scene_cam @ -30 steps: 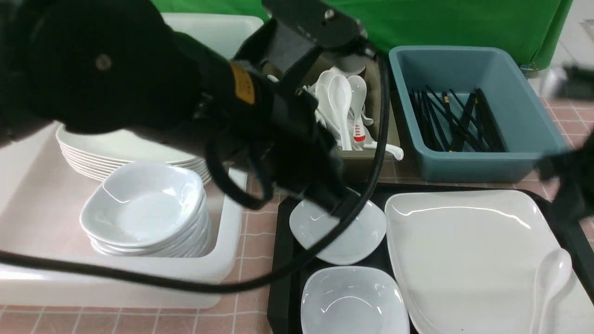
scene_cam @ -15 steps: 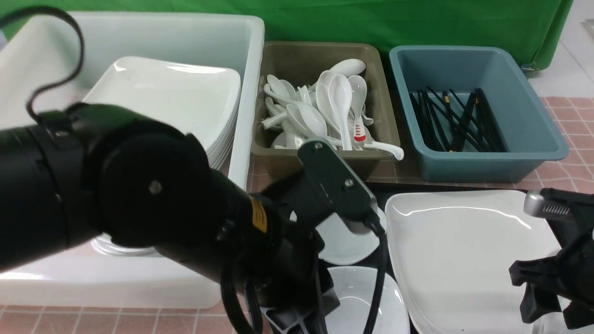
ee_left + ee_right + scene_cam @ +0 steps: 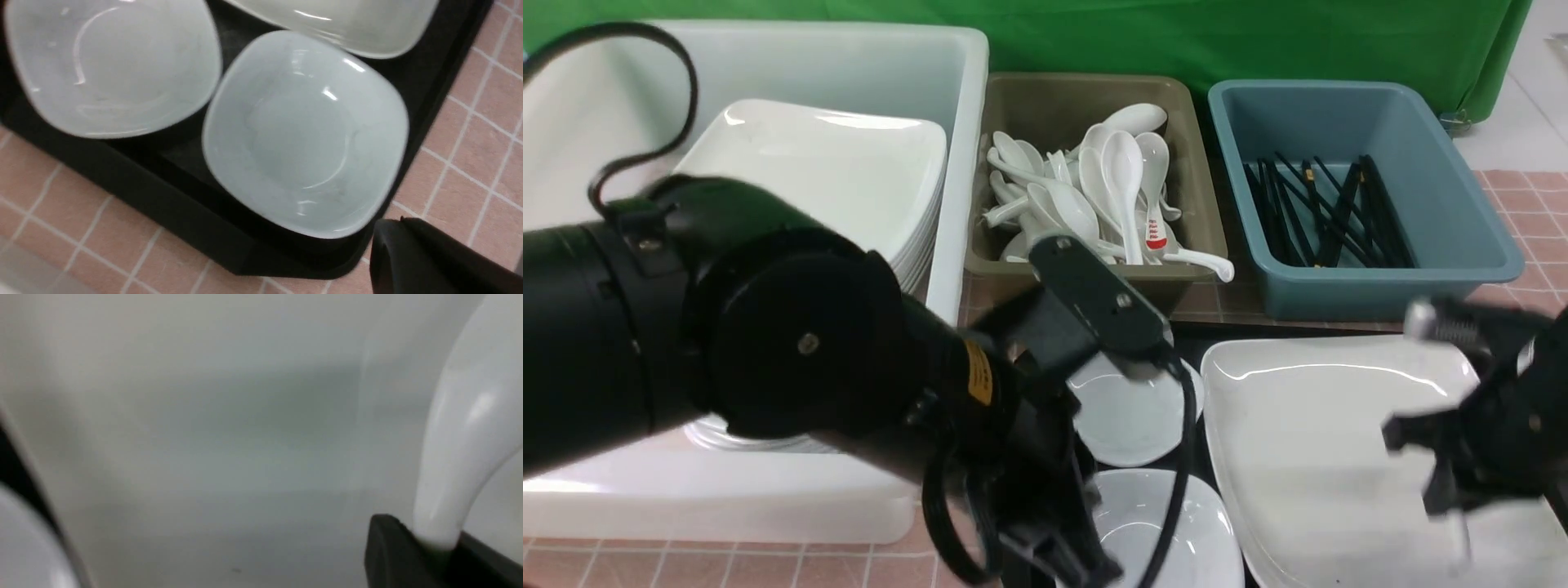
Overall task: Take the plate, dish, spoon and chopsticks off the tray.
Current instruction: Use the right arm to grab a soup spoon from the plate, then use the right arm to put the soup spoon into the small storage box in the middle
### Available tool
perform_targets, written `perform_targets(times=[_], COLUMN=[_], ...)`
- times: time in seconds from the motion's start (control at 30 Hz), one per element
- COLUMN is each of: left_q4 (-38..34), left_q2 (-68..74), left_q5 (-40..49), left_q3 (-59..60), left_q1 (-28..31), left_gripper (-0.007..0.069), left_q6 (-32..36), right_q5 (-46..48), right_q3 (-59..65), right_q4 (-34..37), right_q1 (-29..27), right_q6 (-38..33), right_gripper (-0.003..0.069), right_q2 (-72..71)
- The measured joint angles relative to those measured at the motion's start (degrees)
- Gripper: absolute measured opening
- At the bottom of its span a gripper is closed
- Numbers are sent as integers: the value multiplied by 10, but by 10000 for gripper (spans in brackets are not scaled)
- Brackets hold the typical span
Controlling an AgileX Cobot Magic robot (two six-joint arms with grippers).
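1. As I judge it, the step in hand is carrying the spoon off the tray. The right gripper pinches the spoon's neck, next to the bowl, jaws pressed onto it. The spoon hangs above the plate, which fills the tray's right half. The spoon's bowl is partly in view.
2. Raise it straight up from the tray before turning. The hold sits at the glossy neck, so a quick swing could let the spoon pivot or slip.
3. Aim for the olive bin just beyond the tray's far edge, where other white spoons lie. Come low over the pile before letting go. 1 spoon already juts over that bin's rim toward the tray, so drop deeper in.
4. The left gripper, pressed together and holding nothing, hovers over the near dish at the tray's near left corner. The 2nd dish sits just behind, toward the tray's far edge. That arm's wrist stands between the tray and the olive bin, so route the spoon high and clear of it.
5. No chopsticks show on the tray in these views. Black sticks lie only in the blue bin, beyond the tray's far right corner.
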Motion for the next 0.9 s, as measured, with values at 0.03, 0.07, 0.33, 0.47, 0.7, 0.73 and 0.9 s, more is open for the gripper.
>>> perform_targets(times=[0.03,0.07,0.33,0.47,0.7,0.73,0.9], left_q4=[18,42,57,51,23,21,-46], left_q2=[0,0,5,12,13,13,30], left_q5=[0,-5,-111,-129,-96,-94,-49], left_q3=[-10,-28,-112,-113,-113,-113,-113], left_q1=[5,16,120,147,148,148,142], left_gripper=[-4,-4,-4,-4,-4,-4,-4], left_q6=[-22,-47,-78,-76,-72,-72,-27], right_q5=[0,-3,-30,-9,63,63,165], right_q3=[-25,-52,-349,-534,-681,-683,-719], right_q4=[26,54,151,154,155,155,151], right_q1=[1,4,53,74,81,81,82], right_q6=[-18,-37,-122,-115,-74,-74,-79], right_gripper=[99,99,99,99,258,268,390], right_q2=[-6,-10,96,238,375,376,375])
